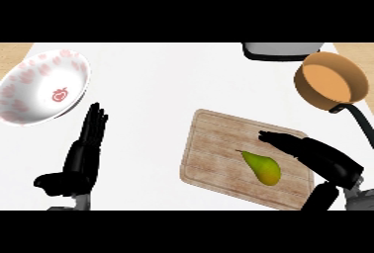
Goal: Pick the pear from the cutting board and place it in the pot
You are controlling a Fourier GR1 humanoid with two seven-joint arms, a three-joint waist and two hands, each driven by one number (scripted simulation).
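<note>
Head view shows the pear point(262, 168) lying on its side on the cutting board point(211, 148), near the middle, with its thin end pointing up and left. The right hand point(321, 158) is just beside the pear on its right side, with its fingers point(281, 139) stretched out over the board and its thumb low down near the board's lower edge. This hand is open and holds nothing, and I cannot tell if it touches the pear yet. The left hand point(84, 153) rests on the white desk point(161, 84) far away from the board, fingers straight and pointing up, also open with nothing in it. The pot point(332, 81) sits up at the right, well apart from the pear, and it stands upright. What could go wrong? The pear is round and smooth, so it might roll away across the board if the fingers push it from one side before the thumb comes in. The pot's long dark handle point(361, 126) runs down close to the right arm, so the arm might bump it on the way and shove the pot. The pear could also hit the pot's rim and fall out. Some things are hard to see: the right arm is cut off at the edge, a grey thing point(281, 49) behind the pot is only partly shown, and the bowl point(44, 86) with red marks is cut off at the left
</note>
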